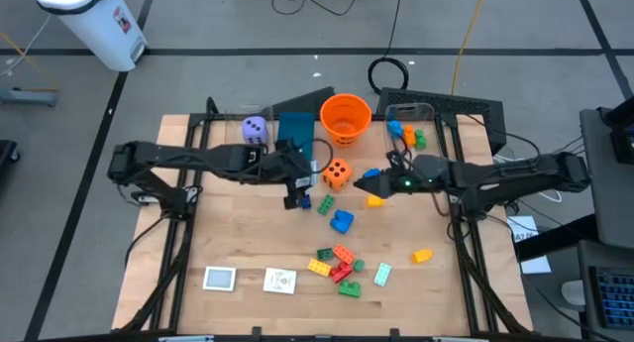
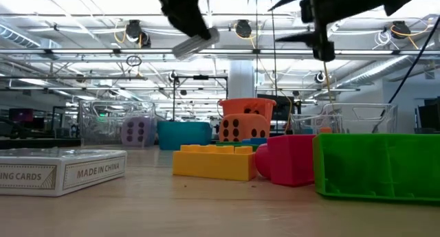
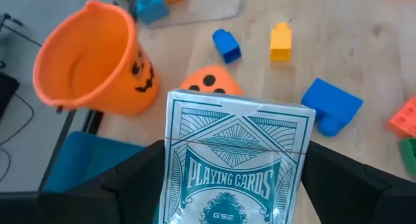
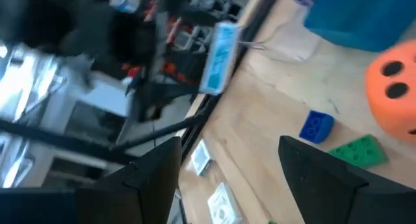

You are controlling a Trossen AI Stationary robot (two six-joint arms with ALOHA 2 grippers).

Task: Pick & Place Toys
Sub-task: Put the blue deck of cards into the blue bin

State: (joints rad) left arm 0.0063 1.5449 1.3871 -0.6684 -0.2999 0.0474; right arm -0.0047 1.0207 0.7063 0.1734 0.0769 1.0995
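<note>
Card deck (image 3: 235,160) pinched in left hand (image 3: 231,185), held aloft near orange bucket (image 3: 91,58), likely for drop-off. Right hand (image 4: 227,178) spread, nothing held, poised above table (image 1: 248,243) beside orange die (image 1: 338,172).

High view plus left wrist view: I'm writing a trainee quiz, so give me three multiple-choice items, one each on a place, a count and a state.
1. Where is the purple die? A beside the teal box; B on the floor; C at the front edge.
2. How many white card boxes lie flat on the table? A one; B two; C four.
3. The left gripper is: A open, empty; B closed on a deck of playing cards; C out of view.
Answers: 1 A, the high view shows them adjacent; 2 B, two lie side by side; 3 B, the deck sits between its fingers.
</note>
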